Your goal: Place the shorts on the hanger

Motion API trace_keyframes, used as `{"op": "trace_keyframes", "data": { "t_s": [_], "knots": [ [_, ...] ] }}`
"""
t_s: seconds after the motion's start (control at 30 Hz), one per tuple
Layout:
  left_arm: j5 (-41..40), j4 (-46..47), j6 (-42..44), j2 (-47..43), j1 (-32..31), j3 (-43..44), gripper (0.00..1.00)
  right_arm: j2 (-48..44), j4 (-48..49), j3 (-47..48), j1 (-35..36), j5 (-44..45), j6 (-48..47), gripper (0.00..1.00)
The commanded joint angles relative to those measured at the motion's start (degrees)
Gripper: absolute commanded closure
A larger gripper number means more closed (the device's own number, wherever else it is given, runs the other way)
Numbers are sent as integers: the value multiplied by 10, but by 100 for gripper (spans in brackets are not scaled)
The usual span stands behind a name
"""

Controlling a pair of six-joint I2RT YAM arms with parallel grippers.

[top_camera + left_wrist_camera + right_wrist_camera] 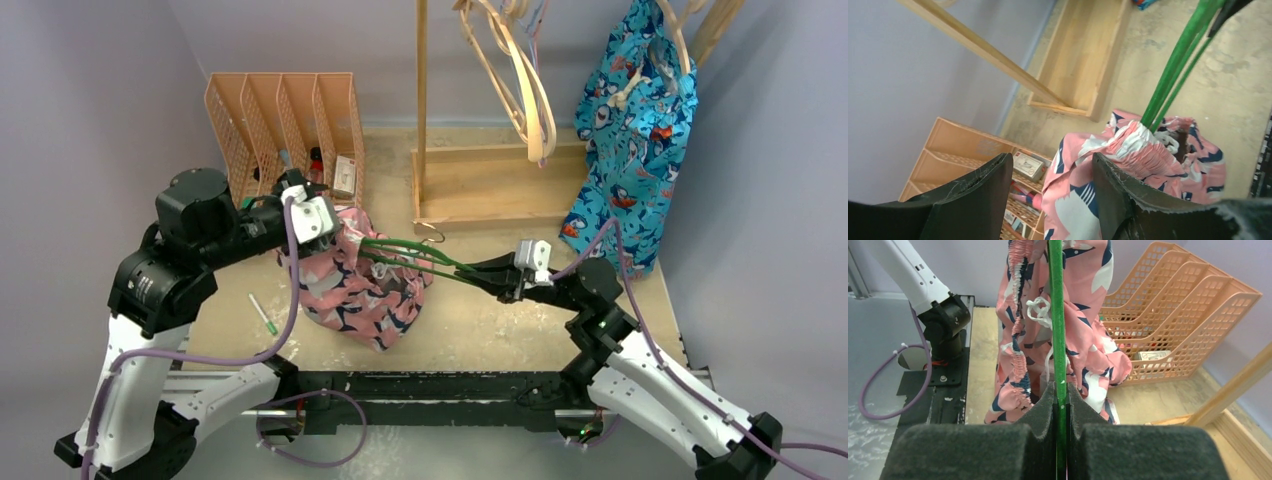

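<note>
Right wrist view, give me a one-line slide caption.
Right gripper clamps the green hanger, which runs up into the pink shark-print shorts, orange file rack behind.

The right gripper (1061,390) is clamped on the green hanger (1056,315), which runs straight up the middle; the pink shorts (1083,300) hang around it, their white drawstring (1040,310) just left of the rod; a peach mesh file rack (1188,315) stands behind on the right; a white arm (918,275) with a purple cable (878,385) rises at the left.
</note>
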Motion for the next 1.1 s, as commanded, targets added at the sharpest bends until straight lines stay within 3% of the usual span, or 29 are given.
{"op": "trace_keyframes", "data": {
  "t_s": [0.0, 0.17, 0.33, 0.53, 0.7, 0.93, 1.07],
  "knots": [
    [69, -89, 26, 14, 1, 63, 41, 4, 61, 53, 0, -15, -54, 100],
    [68, -107, -8, 12, 1, 112, 39, 31, 87, 51, 0, -12, -61, 100],
    [123, -108, -23, -4, 1, 128, 38, 5, 144, 10, 0, 7, -37, 100],
    [71, -144, 19, -4, 1, 109, 39, -20, 140, 0, 0, 5, -45, 100],
    [40, -156, 34, 16, 1, 111, 40, -7, 81, 38, 0, -9, -56, 100],
    [93, -148, 62, 55, 0, 98, 47, 27, 33, 87, 0, -54, -99, 100],
    [101, -142, 72, 48, 0, 69, 55, 23, 55, 98, 0, -60, -99, 100]
  ]
}}
